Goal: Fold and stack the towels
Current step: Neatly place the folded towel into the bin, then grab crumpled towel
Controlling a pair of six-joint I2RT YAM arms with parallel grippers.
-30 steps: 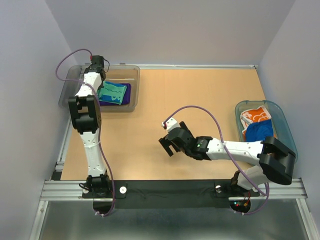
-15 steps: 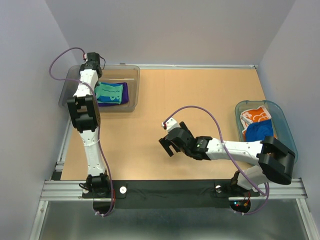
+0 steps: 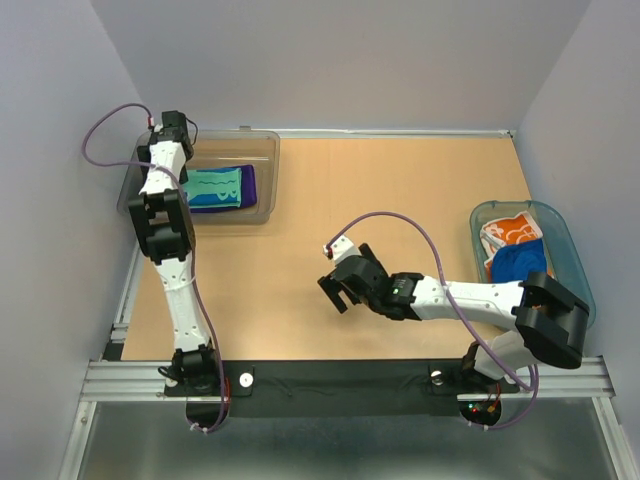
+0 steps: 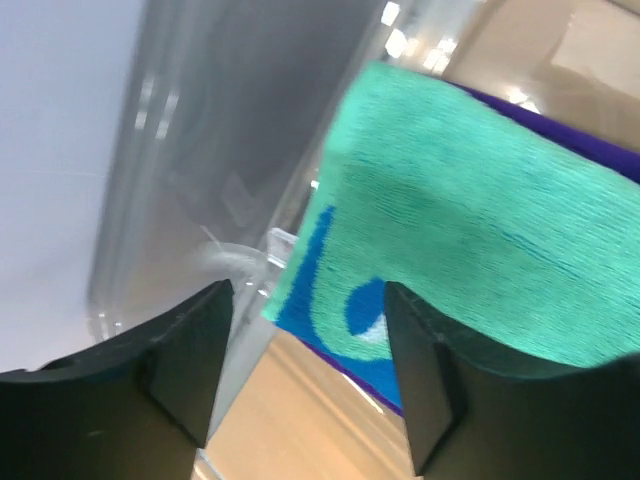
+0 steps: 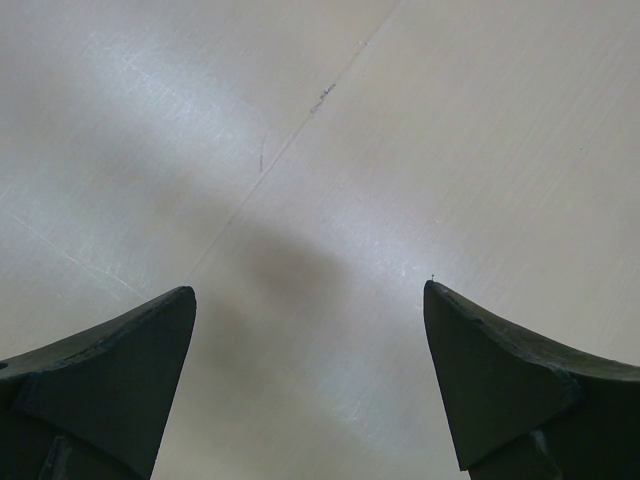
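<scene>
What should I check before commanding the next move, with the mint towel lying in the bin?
1. The left end effector is open, gripping nothing: ok.
2. The mint towel lies on the purple towel inside the bin: ok.
3. The mint towel's edges line up with the purple one's: not ok, the purple one sticks out past it.
4. The right end effector is open and empty above the table: ok.
5. The blue towel and white towel are folded and stacked: not ok, both lie bunched in the basket.
</scene>
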